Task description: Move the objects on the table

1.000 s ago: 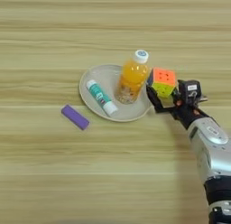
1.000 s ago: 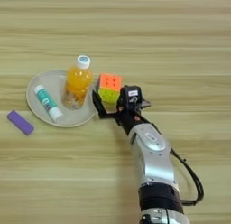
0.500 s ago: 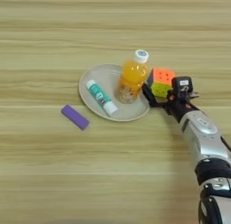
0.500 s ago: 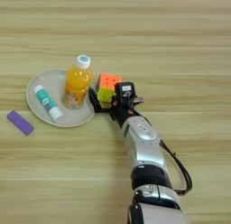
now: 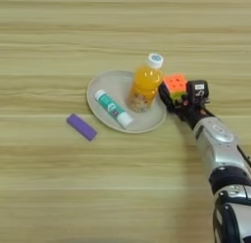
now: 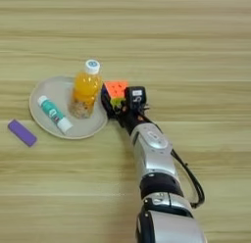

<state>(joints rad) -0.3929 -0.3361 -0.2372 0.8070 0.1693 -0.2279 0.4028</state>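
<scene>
Both views look steeply down from the robot's head onto the table (image 5: 59, 198), near enough that wood fills each picture. The gripper (image 5: 180, 96) sits right of centre in the left eye view and about mid-picture in the right eye view (image 6: 121, 101), so the right eye reaches further to its right. Both share the plate (image 6: 41, 87) to the gripper's left.

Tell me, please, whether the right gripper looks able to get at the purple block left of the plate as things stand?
Probably not directly: the right gripper is shut on the puzzle cube, and the plate with the juice bottle lies between it and the purple block.
</scene>
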